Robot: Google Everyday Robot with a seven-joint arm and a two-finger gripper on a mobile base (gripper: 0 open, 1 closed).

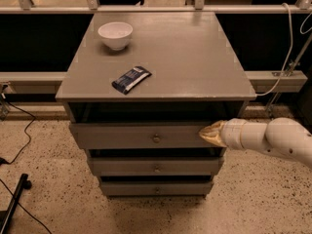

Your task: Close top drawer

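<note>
The top drawer [122, 136] is a wide grey front with a small round knob [156, 139] at its centre. It stands pulled out a little from the grey cabinet [161, 48], with a dark gap above it. My gripper [205, 133] comes in from the right on a white arm [273, 140]. Its yellowish fingertips are pressed together into a point, which touches the right part of the top drawer's front. It holds nothing.
A white bowl [115, 34] and a dark blue packet [131, 79] lie on the cabinet top. Two narrower drawers [157, 167] sit below the top drawer. A white cable [287, 43] hangs at the right. A black cable and stand leg [14, 199] are on the floor at left.
</note>
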